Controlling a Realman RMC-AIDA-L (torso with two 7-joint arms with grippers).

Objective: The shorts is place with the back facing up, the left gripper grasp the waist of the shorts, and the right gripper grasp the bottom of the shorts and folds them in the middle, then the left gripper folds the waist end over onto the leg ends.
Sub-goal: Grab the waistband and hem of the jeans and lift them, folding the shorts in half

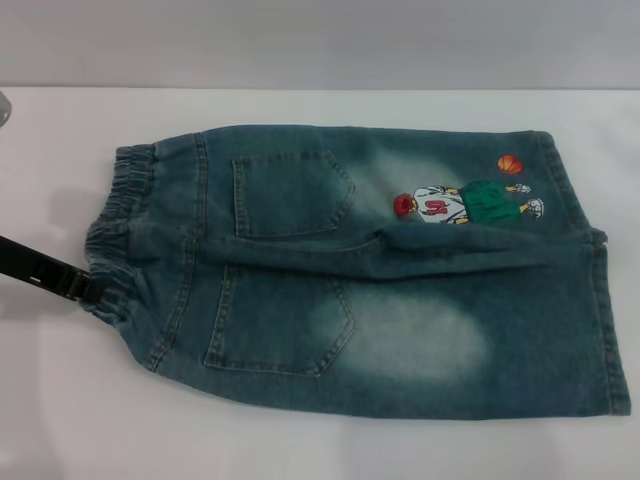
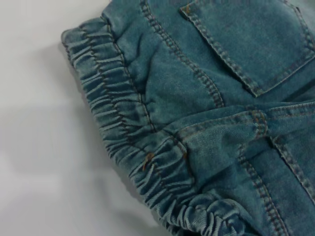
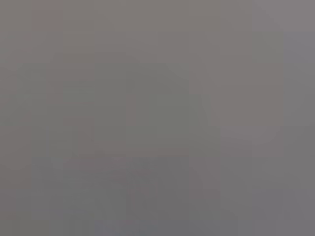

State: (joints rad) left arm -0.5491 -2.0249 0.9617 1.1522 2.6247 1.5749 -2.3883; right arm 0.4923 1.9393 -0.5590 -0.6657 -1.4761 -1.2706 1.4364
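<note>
Spread flat across the white table (image 1: 320, 440), back side up, with both patch pockets showing: the shorts (image 1: 400, 330), not yet folded. Laid lengthwise, so that each end falls toward its own arm: the waist (image 1: 125, 235) at the left, the leg ends (image 1: 600, 300) at the right, the far leg carrying the cartoon print (image 1: 465, 203) and orange ball (image 1: 510, 164). Slightly rumpled along the centre seam, where a ridge of denim stands up between the legs; otherwise smooth enough to fold along the middle.

Reaching in low from the left edge at the near part of the waist: the left gripper (image 1: 85, 290), its black tip on the gathered elastic, apparently placed there to take hold of the band for the first fold. Its fingers are closed on the cloth; none visible in the left wrist view, only puckered waistband, a rivet and a pocket corner close below.

Nowhere visible in the head view: the right gripper, with its wrist view a featureless grey. On the move well above the table, so the grasp at the bottom looks not yet begun.
</note>
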